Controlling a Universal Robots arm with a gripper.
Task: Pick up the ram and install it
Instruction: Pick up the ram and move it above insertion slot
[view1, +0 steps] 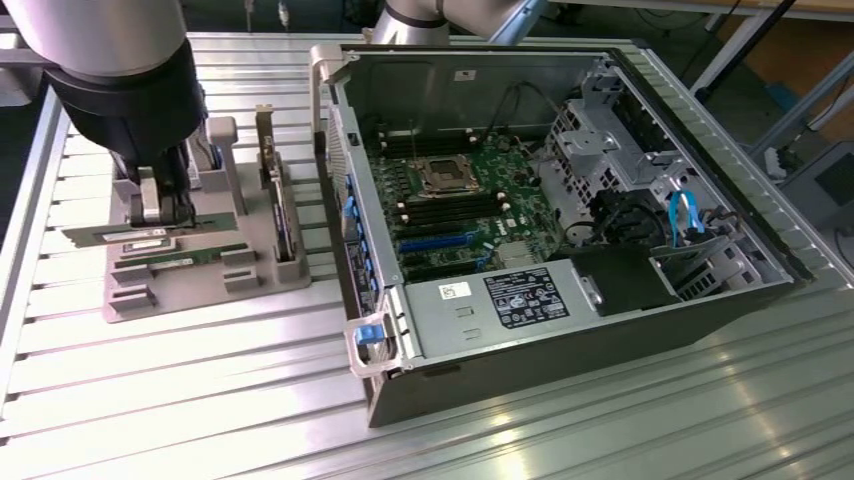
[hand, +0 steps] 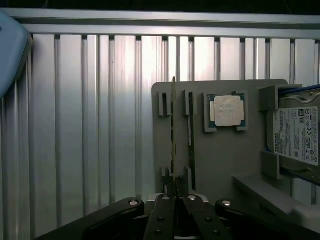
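Clamping the gripper (hand: 175, 186) tight on the ram (hand: 173, 125), held edge-up above the gray holder (hand: 225, 160) near its rim; leaving ribbed table (hand: 90, 125) stretching wide alongside.

Table (view1: 200, 410), seemingly aluminium: holder (view1: 200, 298), computer case (view1: 534, 400).

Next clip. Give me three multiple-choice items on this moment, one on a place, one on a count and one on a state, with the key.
1. In the exterior view the pincer hangs at: A the view's left, over the grey fixture; B its right; C its middle.
2. Thin sticks standing edge-on in the fixture: A one; B two; C four.
3. The pincer is: A wide open; B shut on the ram; C shut on a screwdriver.
Key: 1 A, the arm comes down onto the fixture there. 2 A, only one stick stands in slots; the ram is lifted out. 3 B, it closes around the ram's end, and the ram is clear of its slot.
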